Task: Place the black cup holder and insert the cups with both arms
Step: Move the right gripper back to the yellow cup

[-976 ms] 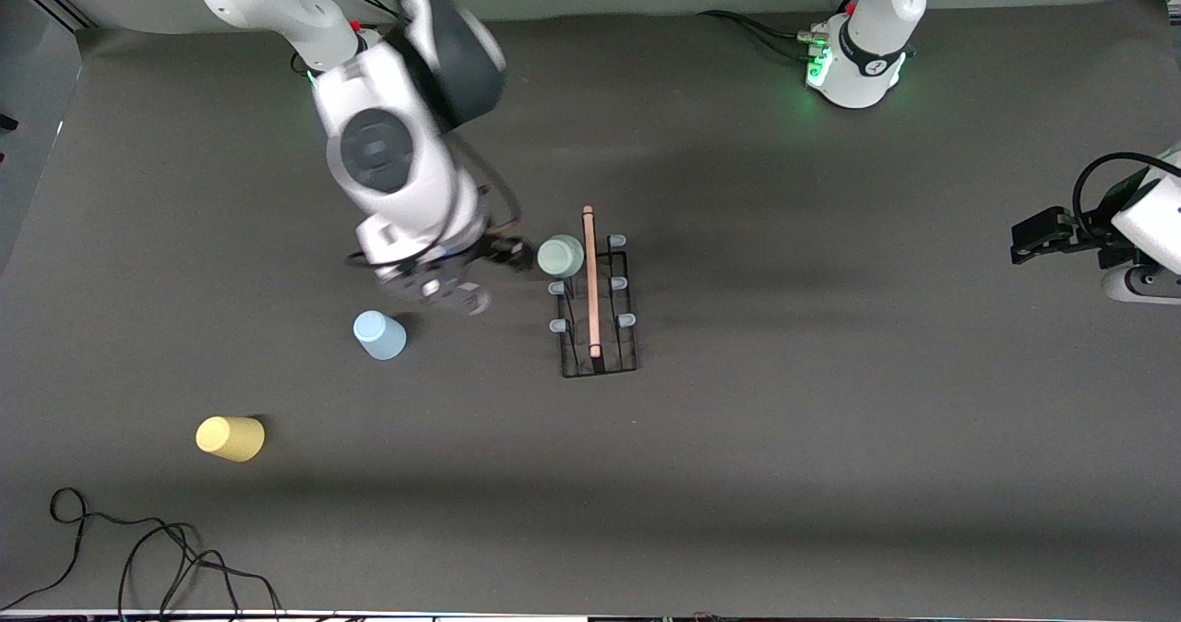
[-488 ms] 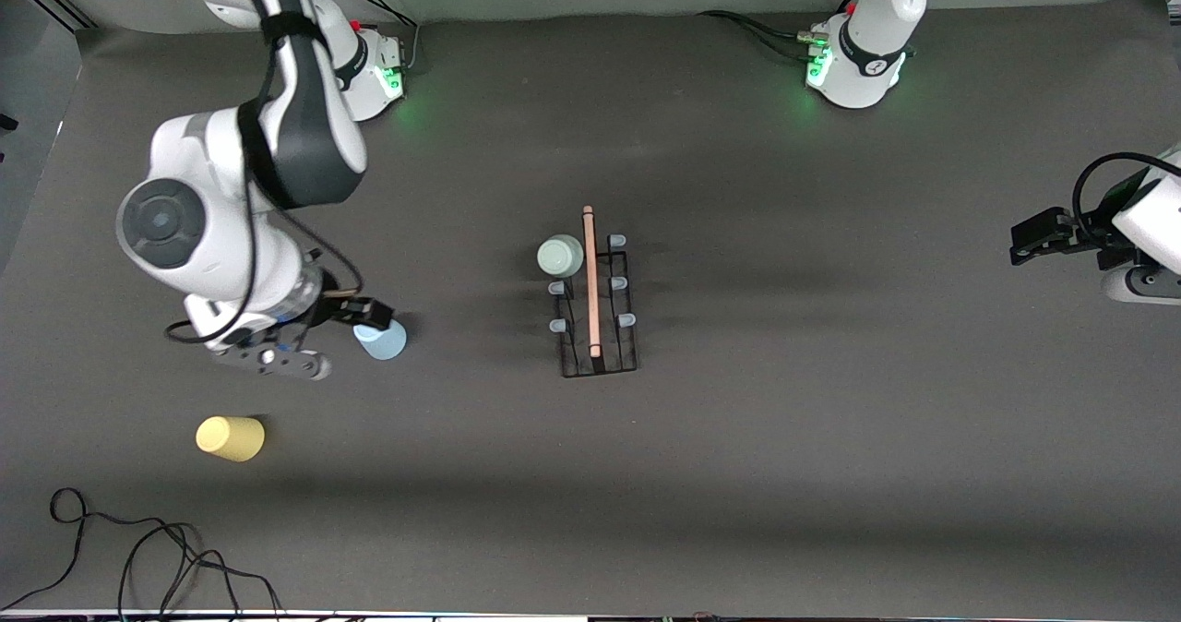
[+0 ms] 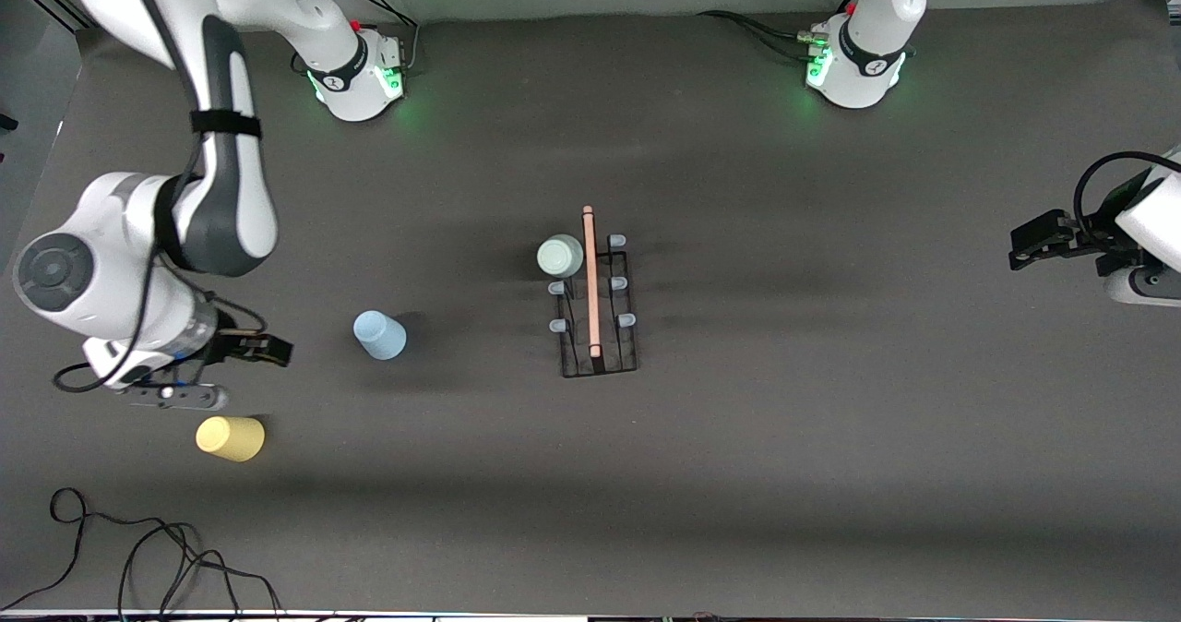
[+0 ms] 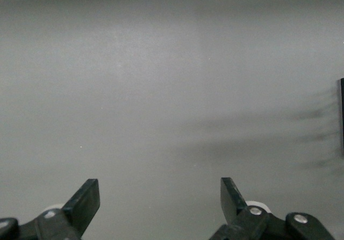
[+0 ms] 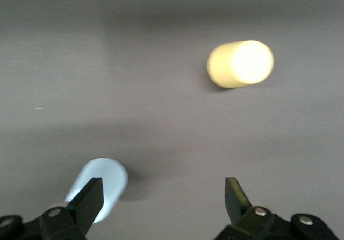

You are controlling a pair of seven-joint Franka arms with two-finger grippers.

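Note:
The black cup holder [image 3: 598, 350] stands mid-table, its wooden rod handle [image 3: 590, 281] pointing toward the front camera. A pale green cup [image 3: 560, 256] sits over a peg on the side facing the right arm's end. The light blue cup [image 3: 379, 335] [image 5: 102, 186] stands on the mat closer to that end. Nearer to the camera stands the yellow cup [image 3: 230, 438] [image 5: 240, 63], upside down. My right gripper [image 3: 275, 352] [image 5: 161, 197] hangs open and empty over the mat between these two cups. At the left arm's end my left gripper [image 3: 1022, 244] [image 4: 160, 197] waits, open and empty.
A dark grey mat [image 3: 784, 474] covers the table. Loose black cables [image 3: 138, 557] lie at the mat's front corner on the right arm's end. The two green-lit arm bases [image 3: 355, 77] [image 3: 853, 68] stand along the edge farthest from the camera.
My right arm has swung away from the green cup at the holder, past the blue cup, to its own end of the table. The left arm has not moved.

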